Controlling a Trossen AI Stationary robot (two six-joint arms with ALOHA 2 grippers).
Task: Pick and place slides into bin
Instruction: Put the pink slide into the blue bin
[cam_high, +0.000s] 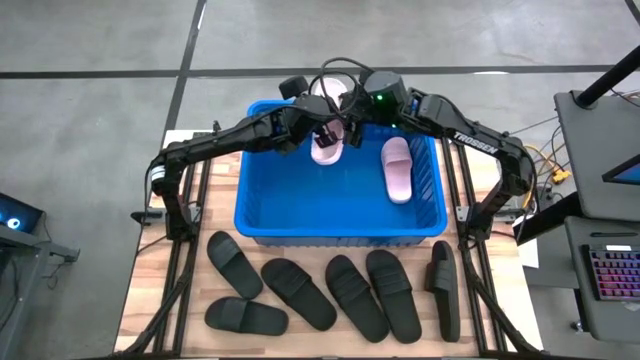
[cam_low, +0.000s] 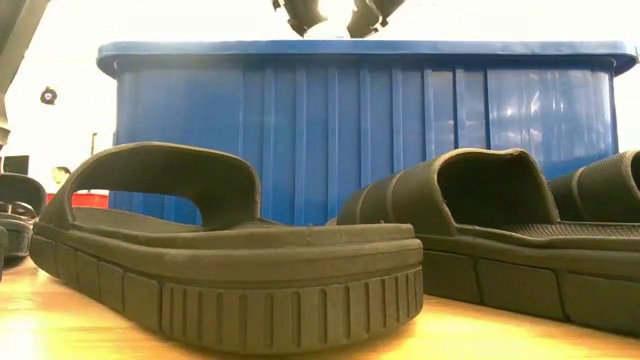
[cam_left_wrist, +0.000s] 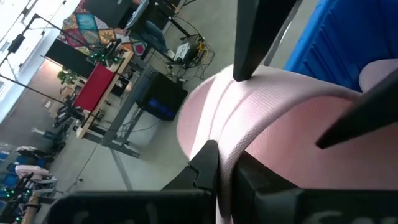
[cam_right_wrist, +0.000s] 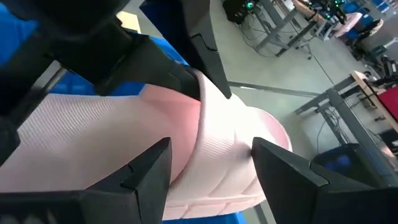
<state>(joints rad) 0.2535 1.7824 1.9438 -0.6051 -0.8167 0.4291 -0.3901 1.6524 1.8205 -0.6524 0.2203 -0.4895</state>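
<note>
High view: I hold one pink slide (cam_high: 327, 148) above the blue bin (cam_high: 262, 215) at 12 o'clock, left claw (cam_high: 322, 128) clenched on it and right claw (cam_high: 350, 124) part open around its strap. Uneven release could tip it over the far rim.

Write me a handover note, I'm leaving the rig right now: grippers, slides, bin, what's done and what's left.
Left gripper: over the far end of the bin, shut on the held pink slide.
Right gripper: same spot, jaws around that slide's strap from the other side; firm grip cannot be told.
Done: one pink slide in the bin, lying flat on the right side.
Left: release the held pink slide into the bin, then move the six black slides lying on the table in front of the bin.
</note>
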